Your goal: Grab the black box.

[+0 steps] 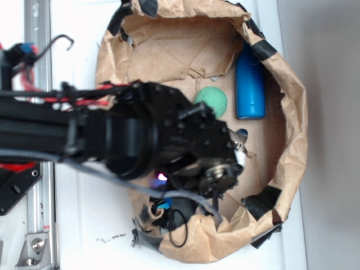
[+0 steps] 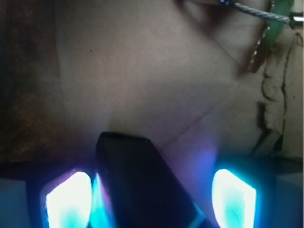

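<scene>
In the wrist view the black box [image 2: 135, 175] lies on brown paper between my gripper's [image 2: 151, 199] two glowing fingers. Its matte dark body sits close against the left finger [image 2: 69, 199]. A clear gap of paper separates it from the right finger [image 2: 232, 199]. The gripper is open around the box. In the exterior view the black arm [image 1: 146, 135] hangs over the paper nest and hides the box; only a purple glow [image 1: 162, 178] shows beneath the arm.
A crumpled brown paper wall [image 1: 292, 112] with black tape strips rings the area. Inside lie a green ball [image 1: 212, 101] and a blue cylinder [image 1: 250, 84] to its right. A steel cable [image 2: 261, 14] crosses the wrist view's top right.
</scene>
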Tool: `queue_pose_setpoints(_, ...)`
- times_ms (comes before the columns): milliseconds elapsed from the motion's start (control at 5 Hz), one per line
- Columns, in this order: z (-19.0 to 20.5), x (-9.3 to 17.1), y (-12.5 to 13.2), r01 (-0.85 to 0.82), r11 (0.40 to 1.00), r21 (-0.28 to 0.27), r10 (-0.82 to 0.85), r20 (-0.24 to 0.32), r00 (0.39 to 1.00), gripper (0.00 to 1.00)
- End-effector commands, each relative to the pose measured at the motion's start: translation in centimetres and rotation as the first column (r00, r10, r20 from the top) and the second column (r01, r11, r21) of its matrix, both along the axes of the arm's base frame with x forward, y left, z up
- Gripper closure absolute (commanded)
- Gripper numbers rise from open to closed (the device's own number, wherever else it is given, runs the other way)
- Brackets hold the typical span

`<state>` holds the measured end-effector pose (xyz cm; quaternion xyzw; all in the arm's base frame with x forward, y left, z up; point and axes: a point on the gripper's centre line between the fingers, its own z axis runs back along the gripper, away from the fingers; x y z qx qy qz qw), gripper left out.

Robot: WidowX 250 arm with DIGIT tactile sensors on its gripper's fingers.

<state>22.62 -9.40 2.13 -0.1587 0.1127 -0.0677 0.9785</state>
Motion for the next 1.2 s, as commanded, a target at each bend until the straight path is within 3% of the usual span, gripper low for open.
queue_pose_setpoints(0, -0.7, -0.4, -0.4, 0.047, 0.991, 0.125, -0.054, 0.058, 0.997, 0.0)
queue_pose_setpoints(200, 0.2, 0.3, 1.7, -0.037, 0.981, 0.191, 0.015, 0.114, 0.993, 1.0)
queue_pose_setpoints(800, 9.7, 1.2, 10.2, -0.299, 0.946, 0.122, 0.244, 0.339, 0.909, 1.0)
queue_pose_setpoints(1000, 12.1, 0.3, 11.1, -0.278, 0.953, 0.124, 0.219, 0.352, 0.91, 1.0)
